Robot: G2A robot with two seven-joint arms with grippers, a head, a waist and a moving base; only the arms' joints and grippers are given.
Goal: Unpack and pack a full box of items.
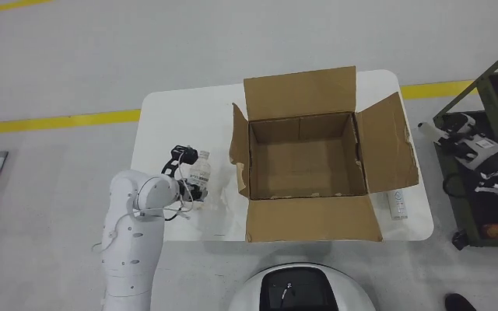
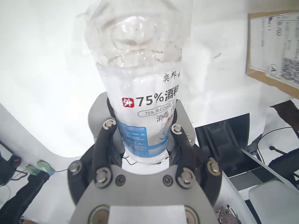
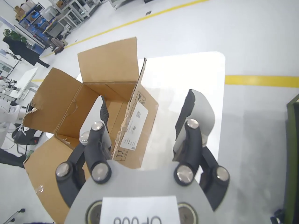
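From above, the left gripper (image 1: 191, 183) holds a clear bottle (image 1: 200, 165) at the white table (image 1: 179, 117), just beside the open box (image 1: 307, 155) (flaps sticking out); a small white thing (image 1: 398, 206) lies past the box, too small to tell. In the left wrist view, the fingers (image 2: 98, 117) squeeze the bottle (image 2: 137, 47) at its label; its cap is cut off. In the right wrist view, the right gripper (image 3: 147, 106) is spread wide, holding nothing, near the box (image 3: 70, 94); a wall hides part of the box floor.
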